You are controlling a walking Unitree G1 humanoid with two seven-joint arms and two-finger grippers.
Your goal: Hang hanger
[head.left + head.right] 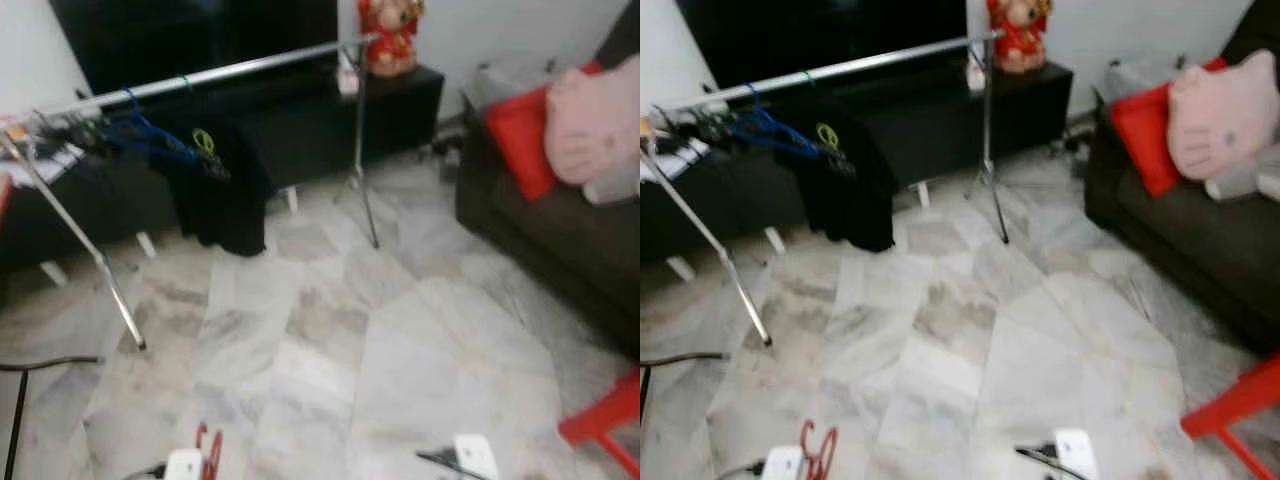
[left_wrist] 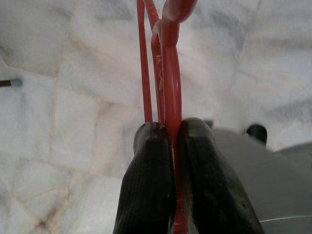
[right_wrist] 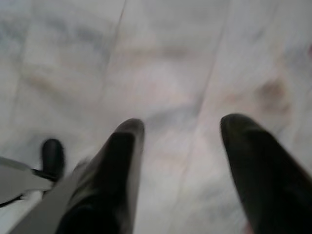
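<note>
Left end effector (image 2: 171, 141) clamped tight on a red hanger (image 2: 168, 63), black fingers (image 2: 148, 180) pressed either side of the red plastic, marble floor (image 2: 73, 97) under it. In the head views the hanger shows at the near left edge (image 1: 209, 450), low, beside the arm's white wrist part, well apart from the clothes rack. Right end effector (image 3: 183, 126) wide open, holding nothing, fingers (image 3: 122, 161) spread over bare marble tile; its arm sits at the near edge, right of center (image 1: 470, 455).

Clothes rack rail (image 1: 220, 72) runs across the far left to center, silver, tilted up to the right, on slanted metal legs (image 1: 100, 270). Blue hangers (image 1: 140, 130) and a black garment (image 1: 215, 190) with a yellow-green mark hang on the rail. Dark low cabinet (image 1: 400, 100) behind the rack, red figurine (image 1: 390, 35) on top. Dark sofa (image 1: 560, 240) at the right with a red cushion (image 1: 525, 135) and a pink plush cushion (image 1: 595, 115). Red stool (image 1: 605, 420) at the near right corner. Head views slightly blurred.
</note>
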